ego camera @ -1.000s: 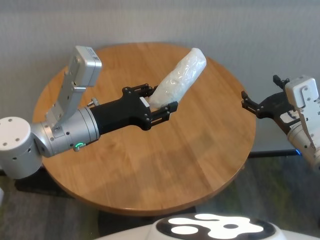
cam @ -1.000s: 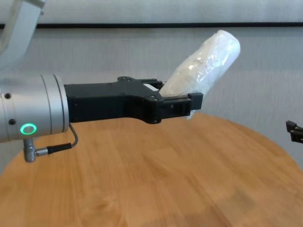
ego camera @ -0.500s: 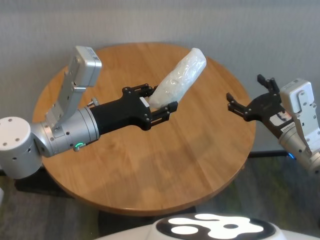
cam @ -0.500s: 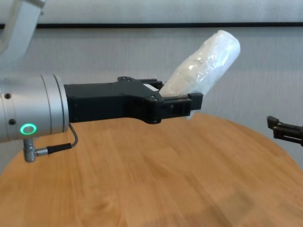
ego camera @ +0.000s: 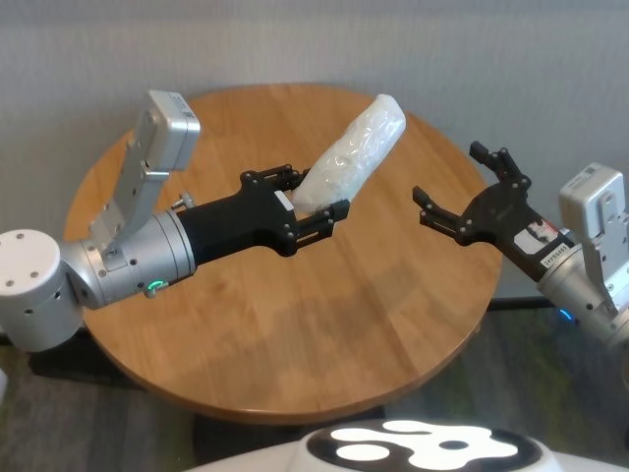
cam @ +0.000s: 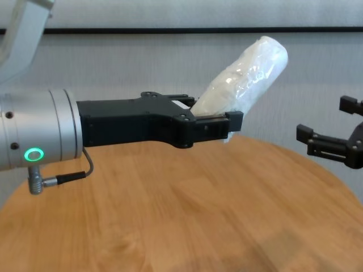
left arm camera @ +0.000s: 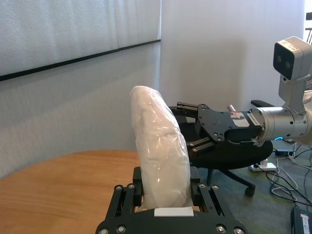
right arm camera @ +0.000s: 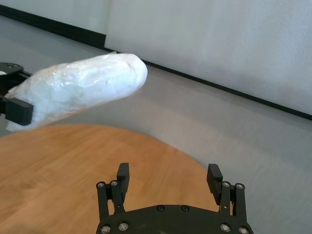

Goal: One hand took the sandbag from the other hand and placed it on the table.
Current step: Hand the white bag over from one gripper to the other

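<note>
My left gripper (ego camera: 314, 202), the one with the green ring, is shut on the lower end of the white sandbag (ego camera: 356, 152) and holds it tilted above the round wooden table (ego camera: 295, 334). The sandbag's upper end sticks out free. My right gripper (ego camera: 447, 182), the one with the blue ring, is open and empty over the table's right part, a short way to the right of the sandbag and facing it. The sandbag also shows in the right wrist view (right arm camera: 78, 90), ahead of the open right gripper (right arm camera: 168, 171), and in the left wrist view (left arm camera: 161, 146).
A black office chair (left arm camera: 229, 156) and floor cables (left arm camera: 287, 175) lie beyond the table on the right side. A grey wall stands behind the table. My white body (ego camera: 413, 447) is at the near edge.
My right gripper has moved left from beyond the table's right edge to over the table, closer to the sandbag, still open. The left gripper and the sandbag have not moved.
</note>
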